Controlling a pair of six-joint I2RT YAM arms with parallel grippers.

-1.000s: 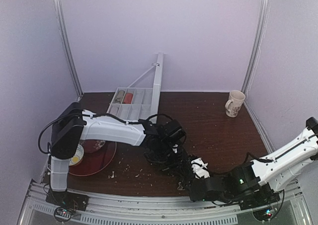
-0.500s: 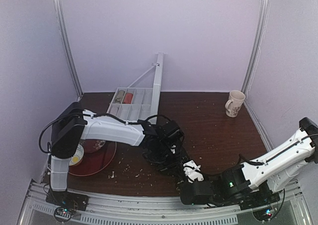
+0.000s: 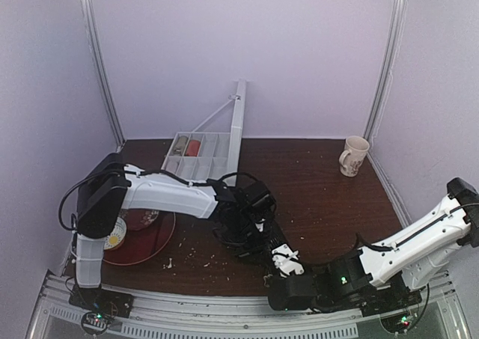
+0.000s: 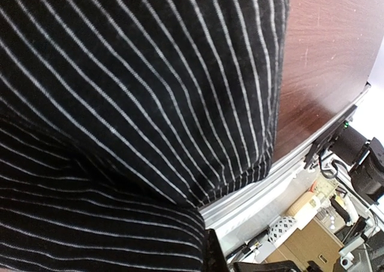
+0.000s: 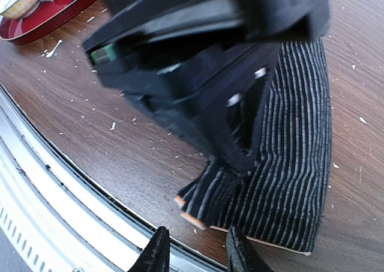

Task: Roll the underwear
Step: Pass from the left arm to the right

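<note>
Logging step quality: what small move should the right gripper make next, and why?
Probably ease the right gripper forward onto the near hem corner of the underwear: the gripper is open, just short of that edge, while the left gripper sits on the fabric.

The left arm [image 3: 168,193] reaches rightward from its raised shoulder. The left gripper [image 3: 251,218] points down, and how its jaws stand is hidden. The right arm [image 3: 419,242] lies low, forearm running leftward. The right gripper [image 5: 197,251] holds its 2 fingers apart.
</note>
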